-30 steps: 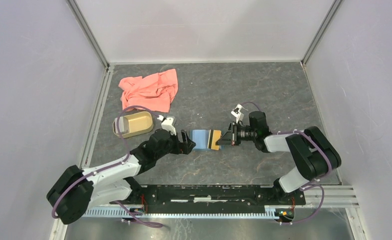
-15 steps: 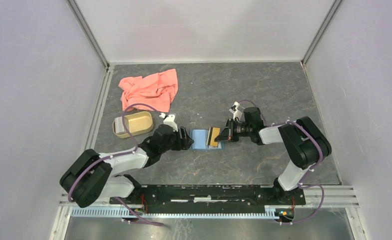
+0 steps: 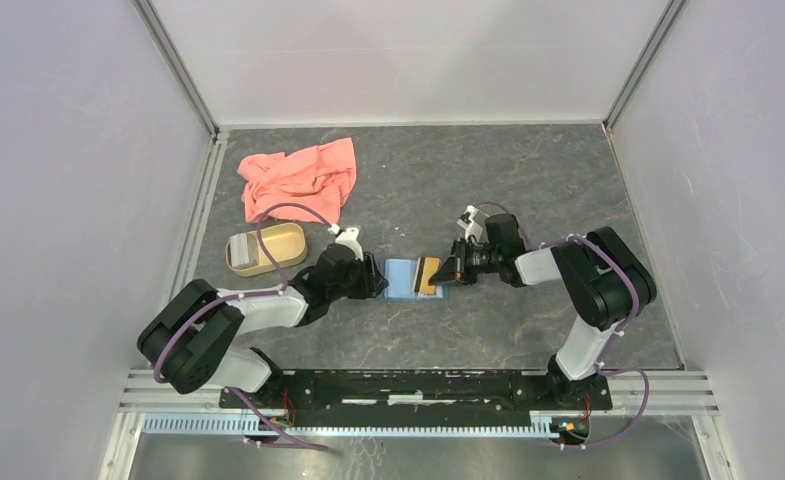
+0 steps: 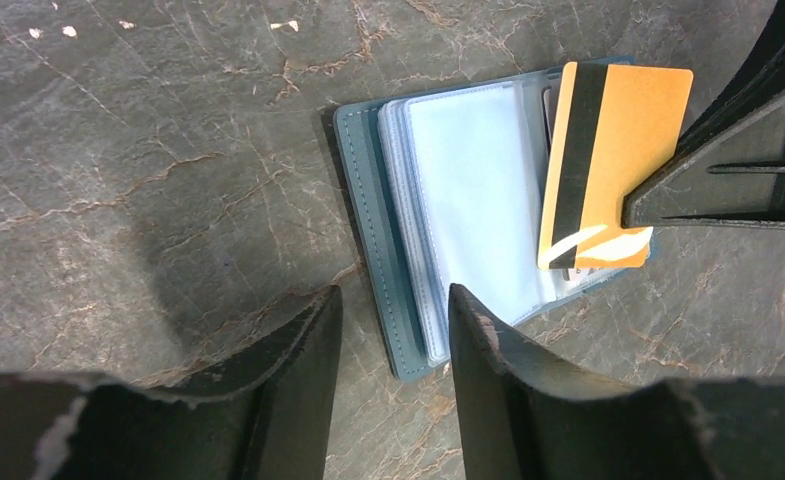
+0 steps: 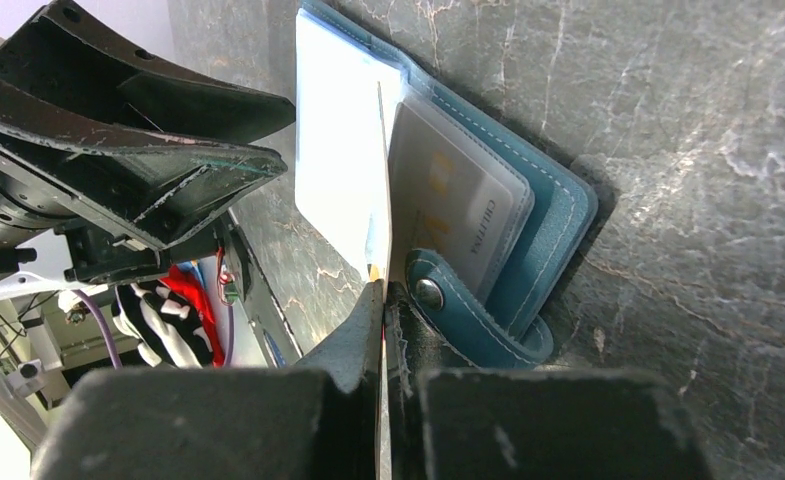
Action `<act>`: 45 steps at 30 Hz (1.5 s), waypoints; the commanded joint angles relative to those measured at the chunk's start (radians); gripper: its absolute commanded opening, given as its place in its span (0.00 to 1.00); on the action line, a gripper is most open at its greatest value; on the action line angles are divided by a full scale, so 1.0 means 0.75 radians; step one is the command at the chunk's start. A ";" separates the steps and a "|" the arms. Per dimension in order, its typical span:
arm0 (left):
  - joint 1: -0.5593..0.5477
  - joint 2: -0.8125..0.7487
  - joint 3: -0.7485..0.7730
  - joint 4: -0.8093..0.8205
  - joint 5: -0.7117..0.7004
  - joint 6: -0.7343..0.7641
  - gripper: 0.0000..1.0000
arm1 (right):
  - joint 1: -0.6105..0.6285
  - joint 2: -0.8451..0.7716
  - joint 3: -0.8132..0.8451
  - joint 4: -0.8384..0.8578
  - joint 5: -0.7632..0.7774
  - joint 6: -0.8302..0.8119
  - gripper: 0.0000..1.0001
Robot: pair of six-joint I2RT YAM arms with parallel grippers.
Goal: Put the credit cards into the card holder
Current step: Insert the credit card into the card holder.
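The teal card holder (image 3: 400, 279) lies open on the table, pale sleeves up (image 4: 468, 210). My right gripper (image 3: 447, 270) is shut on the gold-yellow credit card (image 3: 429, 275) with a dark stripe (image 4: 618, 150). It holds the card tilted on edge over the holder's right half, next to the snap tab (image 5: 468, 310). The card shows edge-on in the right wrist view (image 5: 381, 200). A pale card (image 5: 458, 200) sits in a sleeve beside it. My left gripper (image 3: 376, 280) is open and empty (image 4: 388, 310), with its fingertips at the holder's left cover edge. No dark card shows.
A salmon-pink cloth (image 3: 298, 180) lies at the back left. A tan oval dish (image 3: 268, 247) stands left of the left arm's wrist. White walls close the table on the left, back and right.
Both arms have drawn their elbows in toward the table. The gold card stays over the holder's right half and still looks about as wide from above.
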 commanded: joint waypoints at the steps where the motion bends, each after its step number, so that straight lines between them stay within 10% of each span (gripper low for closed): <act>1: 0.005 0.029 0.040 -0.016 0.010 -0.035 0.49 | 0.016 0.020 0.036 0.030 -0.008 0.001 0.00; 45: 0.004 0.079 -0.002 0.016 0.100 -0.084 0.30 | 0.063 0.124 0.131 -0.090 -0.055 0.044 0.08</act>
